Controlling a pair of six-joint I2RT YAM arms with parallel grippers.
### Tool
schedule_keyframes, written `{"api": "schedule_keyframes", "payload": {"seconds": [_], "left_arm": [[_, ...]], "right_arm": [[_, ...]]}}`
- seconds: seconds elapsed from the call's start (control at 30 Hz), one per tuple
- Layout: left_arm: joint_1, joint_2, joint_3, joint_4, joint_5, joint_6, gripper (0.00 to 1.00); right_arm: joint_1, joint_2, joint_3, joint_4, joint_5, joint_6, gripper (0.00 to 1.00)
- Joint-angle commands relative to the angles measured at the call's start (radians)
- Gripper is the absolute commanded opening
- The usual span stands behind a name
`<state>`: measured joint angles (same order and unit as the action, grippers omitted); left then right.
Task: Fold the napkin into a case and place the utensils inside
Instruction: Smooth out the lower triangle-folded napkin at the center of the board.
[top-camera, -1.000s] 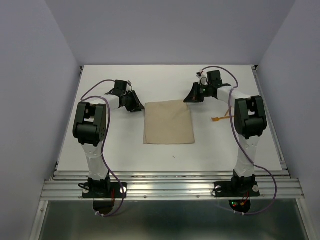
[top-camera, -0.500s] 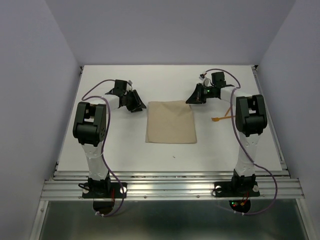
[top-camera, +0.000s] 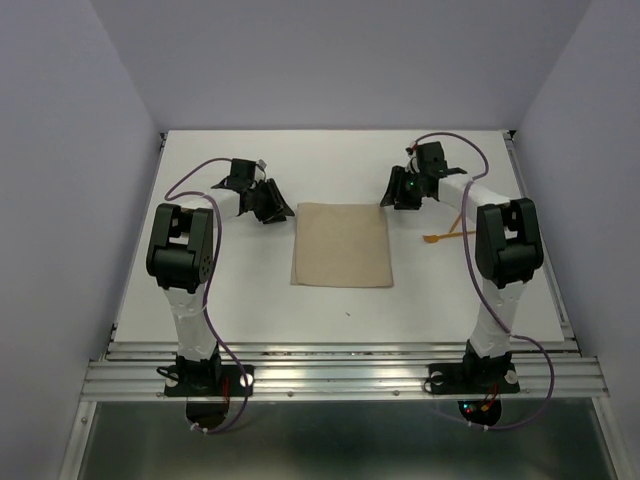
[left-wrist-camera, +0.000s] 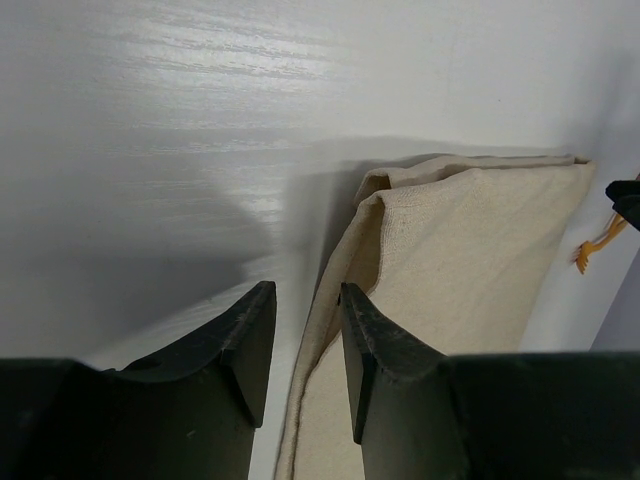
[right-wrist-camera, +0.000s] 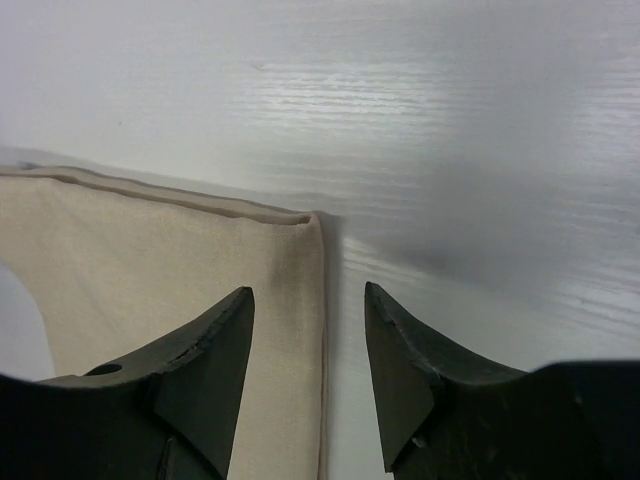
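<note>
Flanking the folded napkin (top-camera: 341, 245) at its far corners, left pincer (left-wrist-camera: 305, 290) and right pincer (right-wrist-camera: 309, 290), both spread, nothing held.

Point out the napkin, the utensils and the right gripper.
napkin (top-camera: 341, 245), top view, middle of the folded cloth.
utensils (top-camera: 446, 236), top view, orange stem lying right of the cloth.
right gripper (right-wrist-camera: 307, 293), right wrist view, midway between its parted fingertips.

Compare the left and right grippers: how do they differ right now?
The left gripper sits off the napkin's far-left corner; the right gripper sits off its far-right corner. The left gripper's jaws stand closer together, while the right gripper's gap is clearly wider. Shared: both are open, holding nothing, with the napkin's edge showing between the jaws.
</note>
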<state>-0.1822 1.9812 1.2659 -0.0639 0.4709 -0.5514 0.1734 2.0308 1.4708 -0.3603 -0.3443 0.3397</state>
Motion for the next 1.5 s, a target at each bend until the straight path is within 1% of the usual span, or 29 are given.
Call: {"api": "schedule_keyframes", "payload": {"seconds": [0.0,0.1,0.23,0.3,0.33,0.4,0.43,0.5,0.53,0.63,0.67,0.77,0.8,0.97,1.0,1.07,1.1,1.2,1.23,1.3,1.37,1.4,1.43,1.47], "left_arm": [[-0.003,-0.056,0.012,0.007,0.006,0.007,0.43],[-0.003,-0.058,0.01,0.004,0.003,0.008,0.43],[-0.003,-0.056,0.009,0.003,0.002,0.007,0.43],[-0.003,-0.058,0.006,0.001,0.0,0.007,0.42],[-0.003,-0.058,0.004,-0.002,0.0,0.008,0.42],[-0.003,-0.061,0.003,-0.002,-0.003,0.01,0.42],[-0.003,-0.062,0.003,-0.007,-0.006,0.011,0.42],[-0.003,-0.065,0.003,-0.008,-0.009,0.015,0.42],[-0.003,-0.065,0.003,-0.01,-0.011,0.015,0.42],[-0.003,-0.067,0.006,-0.013,-0.012,0.018,0.42],[-0.003,-0.067,0.006,-0.016,-0.014,0.018,0.42],[-0.003,-0.071,0.01,-0.028,-0.018,0.027,0.42],[-0.003,-0.073,0.013,-0.033,-0.021,0.03,0.42],[-0.002,-0.091,0.018,-0.056,-0.041,0.045,0.42],[-0.002,-0.096,0.018,-0.057,-0.043,0.047,0.42],[0.0,-0.097,0.02,-0.063,-0.043,0.048,0.42],[0.0,-0.102,0.021,-0.065,-0.044,0.05,0.42],[0.001,-0.107,0.02,-0.066,-0.044,0.051,0.42],[0.001,-0.107,0.02,-0.068,-0.046,0.051,0.42],[0.003,-0.108,0.02,-0.07,-0.046,0.051,0.42],[0.003,-0.108,0.016,-0.07,-0.046,0.053,0.42],[0.004,-0.11,0.015,-0.07,-0.048,0.053,0.42],[0.004,-0.108,0.013,-0.071,-0.048,0.053,0.42],[0.004,-0.108,0.013,-0.071,-0.048,0.053,0.42]], "right_arm": [[0.069,-0.057,-0.05,0.01,0.134,-0.005,0.54],[0.078,-0.058,-0.066,0.038,0.143,0.015,0.54],[0.11,-0.023,-0.034,0.037,0.166,0.019,0.53],[0.124,-0.006,-0.006,0.02,0.2,0.015,0.51],[0.135,0.009,0.003,0.012,0.209,0.015,0.44],[0.135,0.017,0.009,0.009,0.223,0.021,0.35],[0.135,0.013,0.008,0.011,0.229,0.025,0.24],[0.135,0.005,0.005,0.011,0.24,0.031,0.17],[0.135,0.002,0.002,0.011,0.241,0.032,0.1],[0.135,-0.018,-0.004,0.011,0.235,0.039,0.01],[0.135,-0.023,-0.007,0.012,0.22,0.038,0.01],[0.126,-0.052,-0.013,0.026,0.096,0.038,0.01],[0.109,-0.061,-0.027,0.038,0.002,0.041,0.01],[0.046,-0.083,-0.044,0.107,-0.257,0.067,0.01],[0.035,-0.078,-0.049,0.119,-0.359,0.073,0.01],[-0.003,-0.052,-0.072,0.181,-0.464,0.108,0.01],[-0.014,-0.043,-0.081,0.237,-0.561,0.142,0.01],[-0.035,-0.008,-0.133,0.348,-0.683,0.214,0.01],[-0.047,0.006,-0.138,0.348,-0.693,0.217,0.01],[-0.061,0.031,-0.156,0.401,-0.722,0.226,0.01],[-0.084,0.037,-0.167,0.412,-0.716,0.226,0.01],[-0.084,0.039,-0.168,0.411,-0.705,0.219,0.03],[-0.084,0.039,-0.168,0.406,-0.682,0.217,0.03],[-0.095,0.042,-0.165,0.393,-0.649,0.211,0.14]]}}
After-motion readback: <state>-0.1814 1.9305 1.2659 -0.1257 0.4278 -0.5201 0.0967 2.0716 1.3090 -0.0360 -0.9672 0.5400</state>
